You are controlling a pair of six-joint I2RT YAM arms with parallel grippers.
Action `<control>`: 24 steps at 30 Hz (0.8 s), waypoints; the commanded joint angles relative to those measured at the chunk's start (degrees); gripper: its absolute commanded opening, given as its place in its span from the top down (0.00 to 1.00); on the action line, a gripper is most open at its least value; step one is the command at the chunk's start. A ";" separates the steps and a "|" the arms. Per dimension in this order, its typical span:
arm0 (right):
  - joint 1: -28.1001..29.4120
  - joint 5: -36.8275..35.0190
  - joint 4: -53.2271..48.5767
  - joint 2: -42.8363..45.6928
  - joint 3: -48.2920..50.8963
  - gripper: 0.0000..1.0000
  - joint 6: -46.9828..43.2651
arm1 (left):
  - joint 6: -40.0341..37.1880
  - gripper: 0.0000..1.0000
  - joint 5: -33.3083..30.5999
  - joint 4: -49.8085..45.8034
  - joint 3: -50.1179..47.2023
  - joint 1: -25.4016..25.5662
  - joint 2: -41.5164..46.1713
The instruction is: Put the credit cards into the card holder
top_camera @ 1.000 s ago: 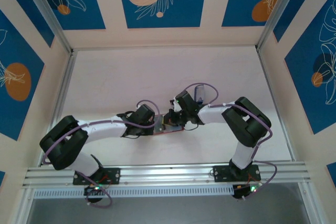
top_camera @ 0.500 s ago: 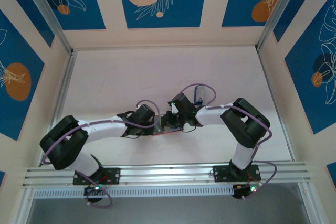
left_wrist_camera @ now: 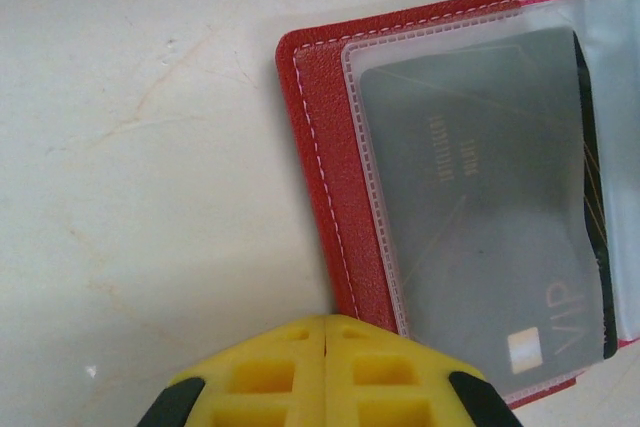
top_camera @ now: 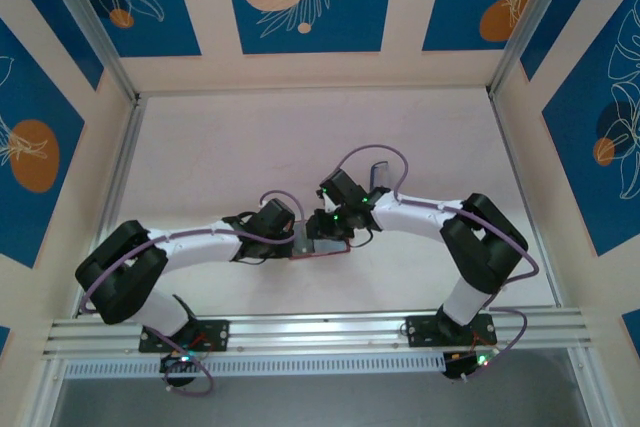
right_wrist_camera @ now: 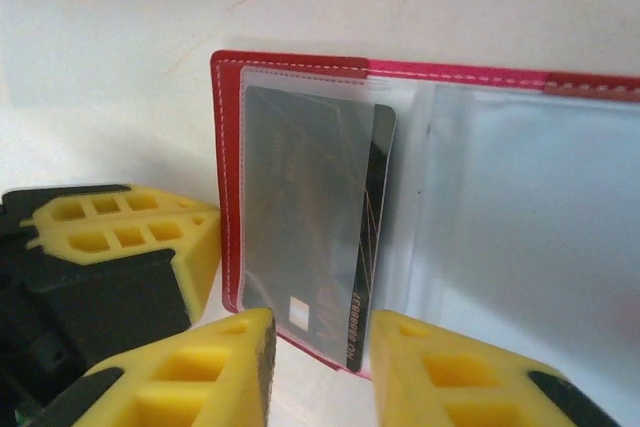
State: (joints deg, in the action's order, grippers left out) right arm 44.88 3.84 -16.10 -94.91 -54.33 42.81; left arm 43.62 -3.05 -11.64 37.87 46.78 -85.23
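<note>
The red card holder [left_wrist_camera: 335,167] lies open on the table, its pale clear sleeves facing up. A dark credit card [left_wrist_camera: 480,197] sits inside the left sleeve, with its right edge [right_wrist_camera: 378,197] sticking out of the sleeve's opening. My left gripper [left_wrist_camera: 325,322] is shut, its yellow tips touching the holder's near left edge. My right gripper [right_wrist_camera: 320,322] is open at the holder's near edge [right_wrist_camera: 228,167], the card's near end between its fingers but untouched. From above, both grippers [top_camera: 298,237] [top_camera: 322,227] meet over the holder [top_camera: 325,250]. The yellowish card is out of view.
A narrow blue item [top_camera: 379,175] lies on the table behind the right arm. The left gripper's yellow fingers [right_wrist_camera: 130,237] stand close to the left of the right gripper. Metal rails run along the table's sides and near edge.
My right arm has stretched out, its elbow swinging right and its gripper sliding a little left over the card holder. The left arm has stayed still.
</note>
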 commanded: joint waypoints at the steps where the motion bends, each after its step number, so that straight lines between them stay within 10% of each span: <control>1: -0.69 -4.39 -8.83 2.02 -2.62 0.80 -3.42 | 0.23 1.00 2.05 1.39 -1.25 0.25 -1.56; 11: -5.15 -10.55 -15.25 -1.50 -6.35 0.76 -6.31 | -2.19 1.00 -0.28 -10.41 6.62 0.44 8.22; 24: -6.91 -10.87 -15.11 -3.65 -7.15 0.70 -7.71 | -2.65 1.00 6.46 -5.66 14.47 0.81 -3.24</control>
State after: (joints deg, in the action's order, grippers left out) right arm 38.11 -7.33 -29.91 -97.27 -59.92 36.12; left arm 41.47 1.02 -18.37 51.00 47.18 -86.28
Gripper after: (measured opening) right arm 0.305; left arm 0.041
